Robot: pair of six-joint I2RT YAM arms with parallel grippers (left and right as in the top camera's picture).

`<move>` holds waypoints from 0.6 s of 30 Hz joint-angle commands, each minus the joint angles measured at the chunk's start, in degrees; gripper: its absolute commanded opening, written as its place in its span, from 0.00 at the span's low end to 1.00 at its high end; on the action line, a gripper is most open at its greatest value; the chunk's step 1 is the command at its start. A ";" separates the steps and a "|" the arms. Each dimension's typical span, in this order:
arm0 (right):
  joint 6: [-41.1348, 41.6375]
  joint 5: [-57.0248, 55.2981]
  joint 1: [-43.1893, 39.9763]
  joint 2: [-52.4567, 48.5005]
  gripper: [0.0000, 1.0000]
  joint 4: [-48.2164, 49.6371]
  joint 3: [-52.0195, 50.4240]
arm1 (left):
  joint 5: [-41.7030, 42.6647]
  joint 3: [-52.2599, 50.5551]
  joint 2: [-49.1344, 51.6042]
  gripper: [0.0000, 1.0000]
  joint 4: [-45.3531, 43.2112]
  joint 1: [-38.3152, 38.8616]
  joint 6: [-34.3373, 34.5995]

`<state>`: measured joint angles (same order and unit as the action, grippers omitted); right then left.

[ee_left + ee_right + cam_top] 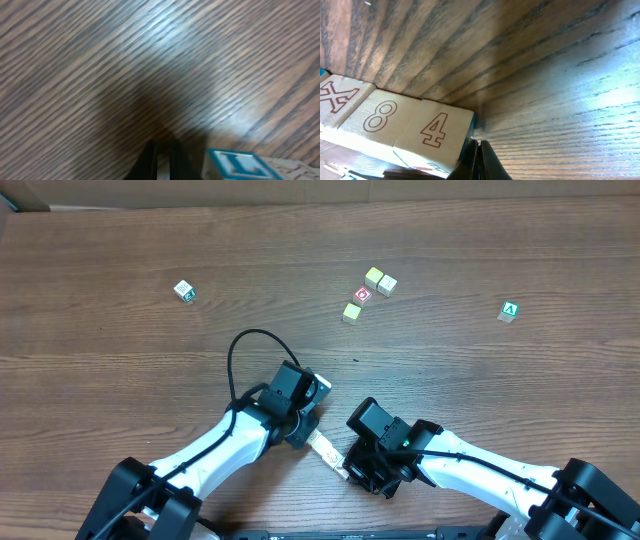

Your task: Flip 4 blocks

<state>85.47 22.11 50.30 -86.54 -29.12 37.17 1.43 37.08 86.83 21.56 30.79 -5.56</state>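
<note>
**A:** What sat at the left of the overhead frame?

**B:** One small wooden cube with teal marks [183, 291], alone at upper left. Below centre, the left gripper [308, 430] was pinched fully together on nothing.

**A:** And the blocks to flip?

**B:** A short row of pale wooden cubes with brown outlined print [327, 452] lay diagonally at lower centre, between the two claws. The right wrist view showed X, 8 and 4. I could not make out a fourth, though the pale cube with a teal letter [235, 167] at the left wrist view's bottom right was probably that row's far end.

**A:** The right gripper [350, 469]?

**B:** Also closed tight and empty, its tip just beside the 4 cube [440, 132]. Further right, above centre, sat a red-and-white ring cube [362, 295] among three cream ones, and a green-marked cube [509, 311] at the far right.

**A:** How would they handle?

**B:** Light, rigid and smooth-faced, I judged, so they would skid easily on the brown wood-grain table [100, 380]. Each should be taken by two opposite side faces.
</note>
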 commanded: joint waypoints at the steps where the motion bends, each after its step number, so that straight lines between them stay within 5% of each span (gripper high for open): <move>1: 0.07 -0.39 0.22 -0.26 0.04 0.35 0.55 | -2.62 -2.19 1.99 0.04 2.54 -1.36 1.51; 8: 0.07 -0.39 0.22 -0.26 0.04 0.33 0.55 | 8.11 -2.19 1.99 0.04 4.15 -1.07 -2.01; 18: 0.07 -0.42 0.22 -0.26 0.04 0.37 0.55 | 12.17 -2.19 1.99 0.04 4.83 -1.07 -3.67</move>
<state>85.47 22.09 50.30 -86.54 -29.23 37.17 9.58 37.34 86.74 24.75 29.45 -7.81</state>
